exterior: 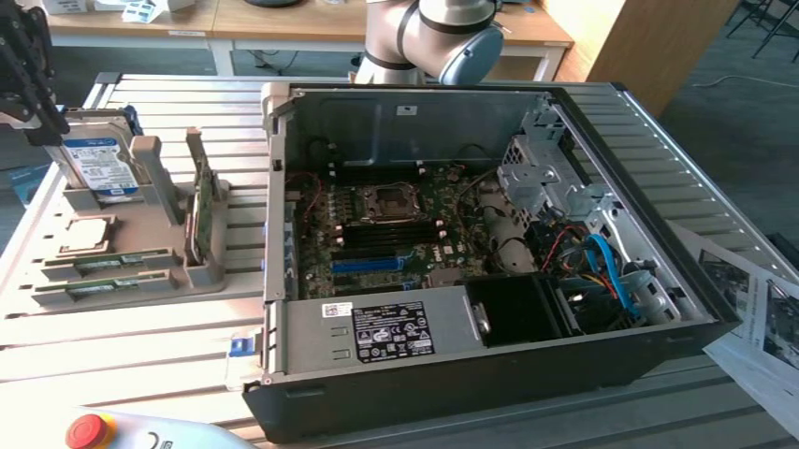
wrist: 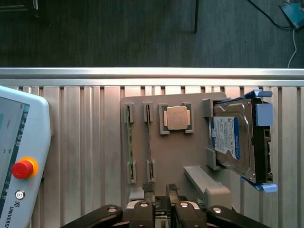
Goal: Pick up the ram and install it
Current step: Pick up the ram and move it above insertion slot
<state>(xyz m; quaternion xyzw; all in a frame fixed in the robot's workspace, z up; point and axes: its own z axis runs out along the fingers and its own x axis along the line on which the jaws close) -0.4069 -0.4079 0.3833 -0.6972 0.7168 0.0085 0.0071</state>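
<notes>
Two ram sticks (exterior: 107, 263) (wrist: 129, 142) stand on their long edges, side by side, in slots of a grey parts holder (exterior: 150, 281) (wrist: 180, 152) beside the open computer case (exterior: 500, 355). They are long, thin and green. My gripper (exterior: 36, 103) (wrist: 160, 192) hangs high above the holder. It is open and holds nothing. In the wrist view its fingertips (wrist: 148, 190) show just past the end of the second ram stick (wrist: 149, 142), not touching it. The motherboard (exterior: 387, 234), with its black memory slots, lies bare inside the case.
The holder also carries a hard drive (exterior: 100, 164) (wrist: 237, 142), a CPU (exterior: 85, 234) (wrist: 175, 118) and a taller upright green card (exterior: 197, 201). A teach pendant with a red stop button (exterior: 88, 430) (wrist: 21, 168) lies near the table edge. Papers (exterior: 762, 318) lie at the exterior view's right.
</notes>
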